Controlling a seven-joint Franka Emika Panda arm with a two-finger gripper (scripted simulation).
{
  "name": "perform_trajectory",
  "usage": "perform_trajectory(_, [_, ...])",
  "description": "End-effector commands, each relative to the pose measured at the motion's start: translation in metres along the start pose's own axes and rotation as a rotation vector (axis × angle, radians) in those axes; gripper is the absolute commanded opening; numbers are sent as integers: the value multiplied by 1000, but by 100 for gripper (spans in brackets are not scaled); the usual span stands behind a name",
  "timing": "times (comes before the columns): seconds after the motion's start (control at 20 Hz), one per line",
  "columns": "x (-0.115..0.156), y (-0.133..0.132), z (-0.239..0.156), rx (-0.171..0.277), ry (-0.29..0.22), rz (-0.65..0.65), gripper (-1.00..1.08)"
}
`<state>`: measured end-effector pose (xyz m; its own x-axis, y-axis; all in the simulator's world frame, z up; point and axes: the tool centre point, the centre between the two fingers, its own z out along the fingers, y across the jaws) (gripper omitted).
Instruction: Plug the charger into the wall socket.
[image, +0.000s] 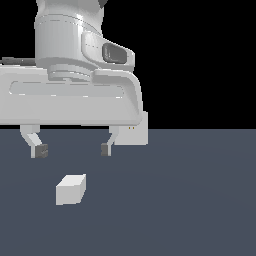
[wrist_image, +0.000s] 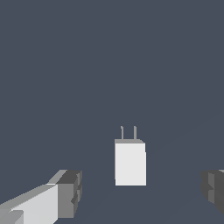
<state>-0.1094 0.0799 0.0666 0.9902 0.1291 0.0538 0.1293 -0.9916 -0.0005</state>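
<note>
The charger (image: 71, 189) is a small plain white block lying on the dark grey floor, below my gripper and apart from it. In the wrist view the charger (wrist_image: 130, 162) shows two thin grey prongs on one end. My gripper (image: 72, 149) hangs above it, open and empty, with dark pads on both fingers (image: 40, 150). In the wrist view the gripper (wrist_image: 142, 194) has a finger on each side of the charger, well clear of it. The wall socket (image: 134, 133) is a white square block with two tiny orange dots, standing farther back, partly hidden behind my hand.
The dark grey floor (image: 190, 200) stretches around with nothing else on it. My large white hand (image: 70, 100) fills the upper half of the exterior view's left.
</note>
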Motion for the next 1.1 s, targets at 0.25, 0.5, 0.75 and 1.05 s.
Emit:
perform_trajectory(0.25, [-3, -2, 4, 0, 0, -2, 100])
perform_trajectory(0.5, [-4, -2, 16, 0, 0, -2, 100])
perform_trajectory(0.75, [-6, -2, 39, 0, 1, -2, 100])
perform_trajectory(1.05, [-6, -2, 54, 0, 1, -2, 100])
